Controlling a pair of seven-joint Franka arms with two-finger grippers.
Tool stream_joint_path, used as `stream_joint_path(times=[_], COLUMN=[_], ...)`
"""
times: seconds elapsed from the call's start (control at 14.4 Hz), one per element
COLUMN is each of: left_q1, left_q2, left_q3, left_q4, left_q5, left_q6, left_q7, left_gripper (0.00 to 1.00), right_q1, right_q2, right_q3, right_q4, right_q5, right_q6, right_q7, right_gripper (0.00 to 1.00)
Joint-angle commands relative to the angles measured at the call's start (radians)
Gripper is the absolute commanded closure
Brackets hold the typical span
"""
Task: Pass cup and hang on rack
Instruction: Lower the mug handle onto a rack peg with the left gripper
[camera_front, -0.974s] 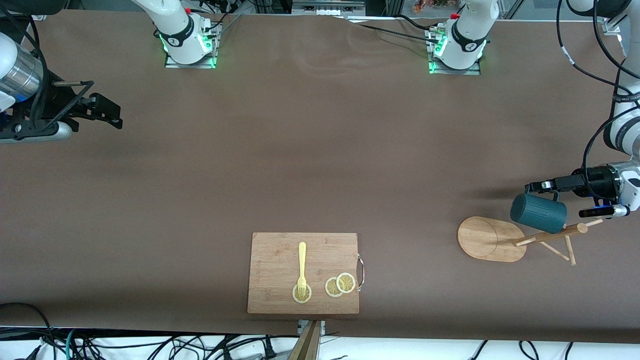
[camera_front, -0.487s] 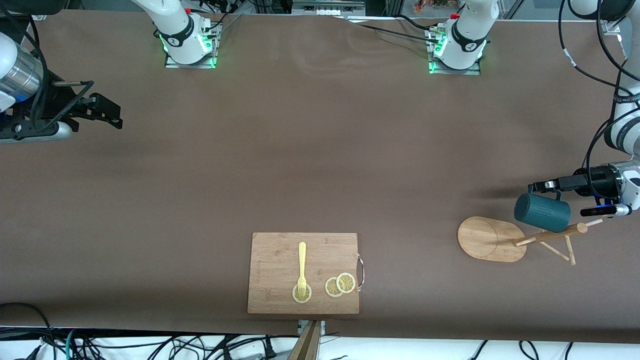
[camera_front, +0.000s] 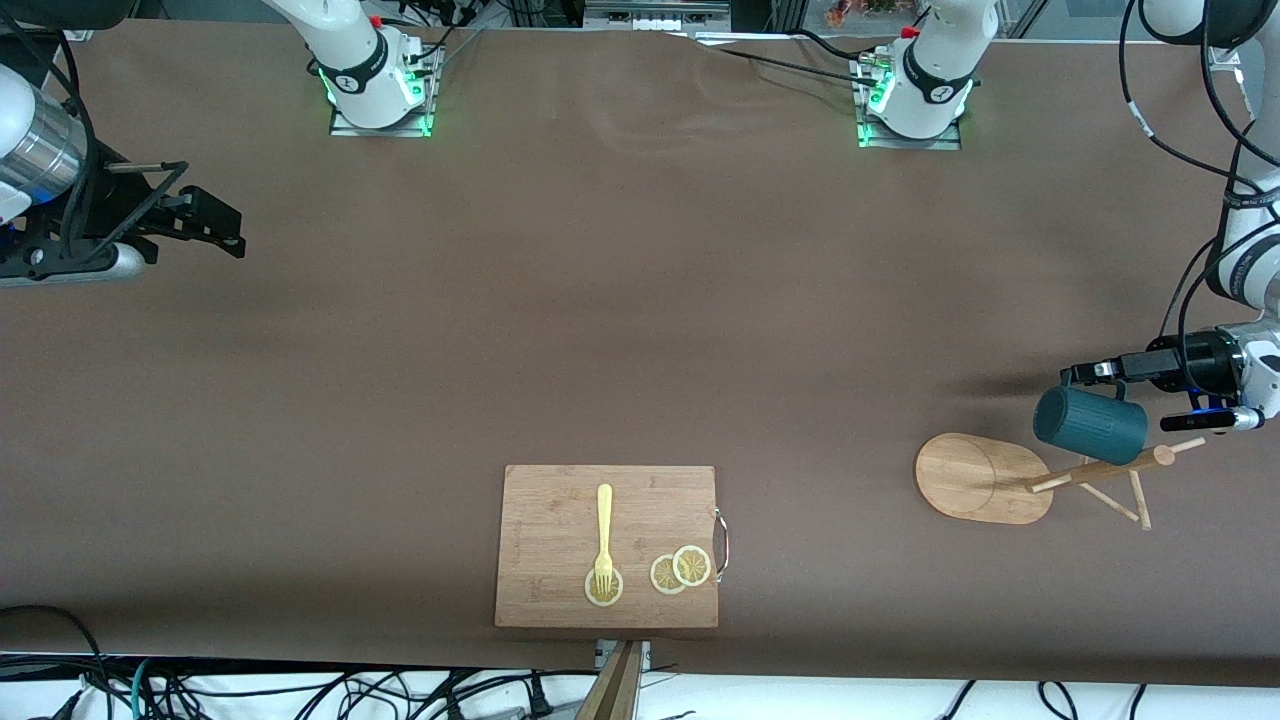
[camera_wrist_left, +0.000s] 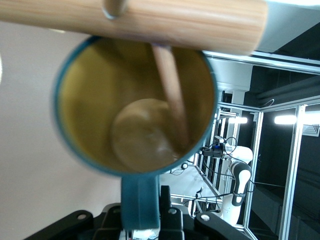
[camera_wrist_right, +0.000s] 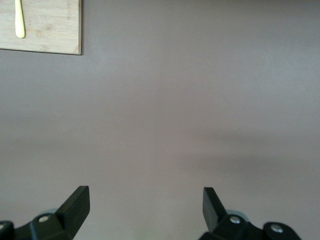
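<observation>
I had the left gripper (camera_front: 1095, 372) clamped on the handle of the teal ribbed mug (camera_front: 1090, 425), holding it on its side in the air over the wooden mug tree (camera_front: 1040, 478) at the left arm's end of the table. In the left wrist view a thin peg (camera_wrist_left: 170, 90) ran across the mug's yellow mouth, apparently inside it; the thick post (camera_wrist_left: 135, 20) lay just above the rim. I judged the mug rigid, glazed and breakable, fairly light, slick on the ribs; the handle looked the safest hold, though it could swing there. The tree looked light and liable to tip. The right gripper (camera_wrist_right: 145, 205) waited wide open and empty over bare table at its own end.
</observation>
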Motion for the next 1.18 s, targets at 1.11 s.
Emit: stream_joint_path(times=[1.11], left_q1=[0.031], left_q2=[0.009], left_q3=[0.007], left_q4=[0.043], left_q5=[0.117], left_q6=[-0.071], left_q7=[0.05], left_gripper=[0.0], right_q1=[-0.004], right_q2=[0.004], right_q3=[0.009], right_q4=[0.016], right_q5=[-0.006], right_q6=[-0.005], right_q7=[-0.014], right_gripper=[0.0])
